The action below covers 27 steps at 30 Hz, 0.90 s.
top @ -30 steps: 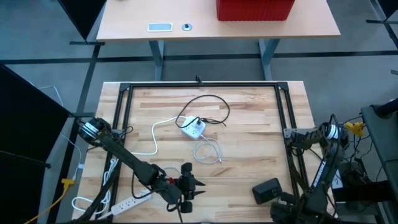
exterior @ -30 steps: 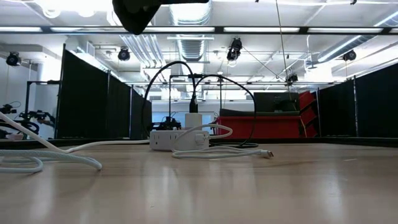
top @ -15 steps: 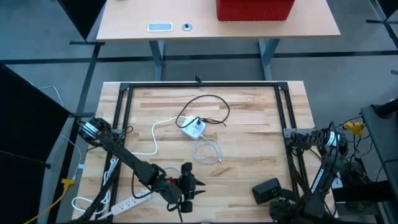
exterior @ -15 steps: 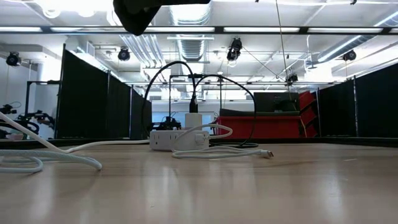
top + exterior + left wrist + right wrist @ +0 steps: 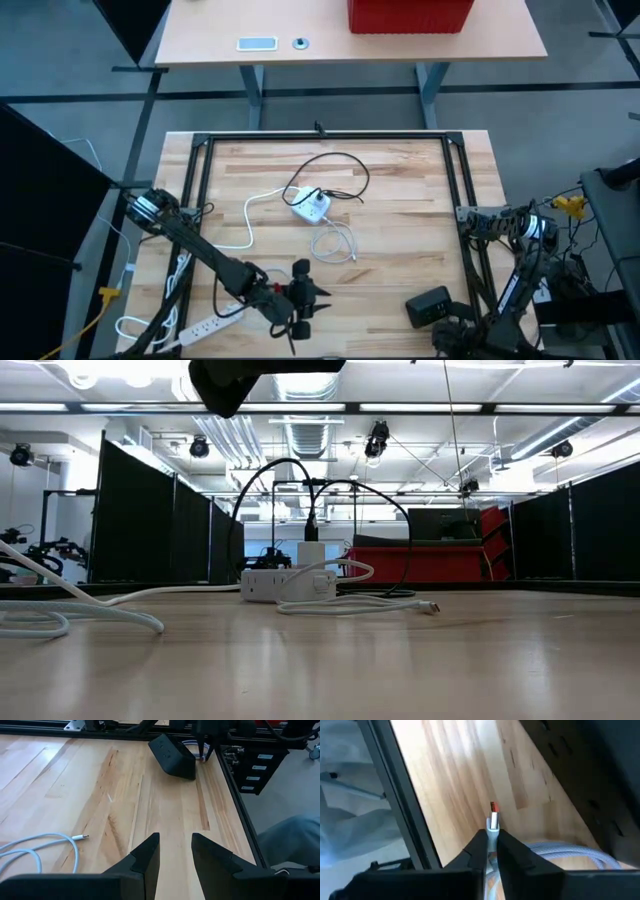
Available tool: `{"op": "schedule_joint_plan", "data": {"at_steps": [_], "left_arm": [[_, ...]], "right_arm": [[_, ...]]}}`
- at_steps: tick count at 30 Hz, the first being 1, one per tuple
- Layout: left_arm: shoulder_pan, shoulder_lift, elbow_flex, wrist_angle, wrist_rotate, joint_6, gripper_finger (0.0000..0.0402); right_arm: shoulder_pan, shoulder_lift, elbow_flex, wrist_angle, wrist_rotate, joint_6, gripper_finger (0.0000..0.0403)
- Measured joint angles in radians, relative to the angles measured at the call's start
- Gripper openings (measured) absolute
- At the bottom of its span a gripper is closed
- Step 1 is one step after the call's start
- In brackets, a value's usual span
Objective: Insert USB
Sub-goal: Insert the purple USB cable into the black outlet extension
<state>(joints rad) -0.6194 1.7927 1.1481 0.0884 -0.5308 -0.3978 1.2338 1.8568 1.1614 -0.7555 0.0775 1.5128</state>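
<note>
Fingers of the right gripper [image 5: 491, 849] pinch a white USB plug [image 5: 493, 822] with an orange tip, its white cable [image 5: 570, 851] trailing behind; this gripper sits low at the table's [image 5: 400, 240] near right corner. Near the table's middle lies the white power hub [image 5: 311, 207] with a black cord [image 5: 335, 160] looping behind it and a loose white cord [image 5: 333, 243] just in front. At the near edge hovers the left gripper [image 5: 175, 851], jaws parted and holding nothing.
</note>
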Motion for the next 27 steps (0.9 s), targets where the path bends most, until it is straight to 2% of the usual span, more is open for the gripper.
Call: {"op": "schedule_joint_plan", "data": {"at_steps": [5, 10, 18, 21, 27], "left_arm": [[0.007, 0.000, 0.000, 0.000, 0.000, 0.000, 0.0103], [0.022, 0.005, 0.000, 0.046, -0.012, 0.018, 0.0103], [0.039, 0.024, -0.001, 0.070, -0.007, 0.022, 0.0103], [0.040, 0.024, -0.001, 0.068, -0.005, 0.022, 0.0103], [0.040, 0.025, -0.001, 0.067, -0.006, 0.023, 0.0103]], "right_arm": [[-0.027, -0.018, 0.018, -0.063, -0.016, -0.049, 0.0015], [-0.059, -0.078, 0.041, -0.191, 0.091, -0.114, 0.0014], [-0.098, -0.108, -0.001, -0.250, 0.075, -0.171, 0.0014], [-0.109, -0.108, 0.002, -0.264, 0.023, -0.176, 0.0014], [-0.090, -0.114, 0.003, -0.289, -0.176, -0.128, 0.0014]]}}
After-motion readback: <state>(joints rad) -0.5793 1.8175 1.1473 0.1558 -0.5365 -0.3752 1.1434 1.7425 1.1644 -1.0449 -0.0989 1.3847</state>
